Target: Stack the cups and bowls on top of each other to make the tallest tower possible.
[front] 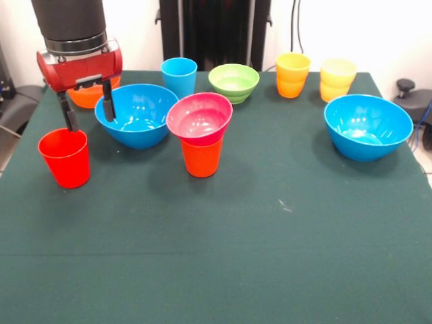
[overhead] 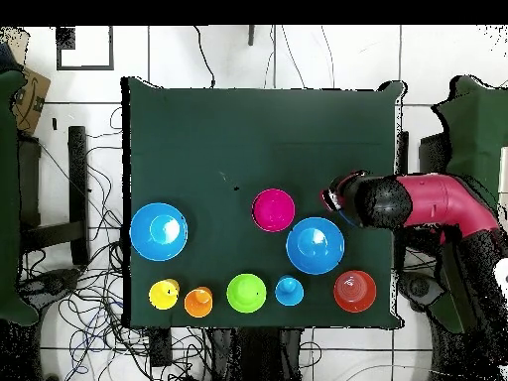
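Gripper [front: 88, 110] hangs above the tabletop [front: 223, 236] with its two dark fingers [front: 67, 113] spread apart and nothing between them; released. One finger sits just above the far rim of the red cup [front: 65, 157], the other hangs in front of the near blue bowl [front: 137, 113], at its rim; whether either finger touches plastic cannot be told. The red cup stands upright just below the gripper, alone on the green cloth. Directly behind the gripper housing an orange bowl [front: 89, 96] shows only as a sliver. Beyond the near blue bowl, going away from the gripper: the tower [front: 200, 134], a pink-red bowl [front: 200, 116] seated upright on top of an orange cup [front: 202, 156], the only mixed stack on the tabletop. Behind these, a light blue cup [front: 179, 75] and then a lime-green bowl [front: 234, 82], each standing singly. Farther still, a single yellow-orange cup, and beside it a single pale yellow cup. Farthest from the gripper, the second blue bowl [front: 368, 125] sits upright, well apart from everything else. Overhead view agrees: arm [overhead: 422, 201] reaches in from the side, over the tabletop's edge, near blue bowl close beside it.
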Available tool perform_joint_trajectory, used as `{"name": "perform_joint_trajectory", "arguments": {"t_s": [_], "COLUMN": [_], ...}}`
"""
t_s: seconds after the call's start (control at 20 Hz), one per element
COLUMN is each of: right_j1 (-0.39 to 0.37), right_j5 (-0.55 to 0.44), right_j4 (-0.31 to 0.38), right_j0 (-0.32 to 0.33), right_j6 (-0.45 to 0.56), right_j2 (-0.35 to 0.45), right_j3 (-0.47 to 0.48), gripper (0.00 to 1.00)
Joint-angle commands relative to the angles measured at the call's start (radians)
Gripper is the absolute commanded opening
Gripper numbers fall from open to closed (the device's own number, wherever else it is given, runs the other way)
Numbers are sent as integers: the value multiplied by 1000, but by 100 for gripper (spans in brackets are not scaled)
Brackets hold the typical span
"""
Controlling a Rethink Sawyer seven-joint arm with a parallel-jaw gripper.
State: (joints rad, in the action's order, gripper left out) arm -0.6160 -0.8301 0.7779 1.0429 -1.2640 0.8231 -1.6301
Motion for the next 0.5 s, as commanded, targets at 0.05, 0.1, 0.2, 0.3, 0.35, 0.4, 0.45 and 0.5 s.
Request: {"name": "perform_joint_trajectory", "arguments": {"t_s": [0.05, 0.1, 0.2, 0.3, 0.35, 0.4, 0.45, 0.5], "right_j1": [14, 8, -10, -27, -29, -29, -25, -23], "right_j5": [-116, -116, -113, -95, -82, -73, -62, -53], "right_j4": [50, 47, 40, 48, 55, 65, 74, 85], "right_j0": [-48, -48, -51, -62, -65, -73, -81, -89], "right_j6": [328, 323, 304, 271, 262, 252, 241, 230], "right_j2": [4, 5, 6, 1, -1, -6, -11, -17], "right_j3": [52, 47, 24, -3, -12, -15, -15, -13], "gripper": [100, 100, 100, 100, 100, 100, 100, 100]}}
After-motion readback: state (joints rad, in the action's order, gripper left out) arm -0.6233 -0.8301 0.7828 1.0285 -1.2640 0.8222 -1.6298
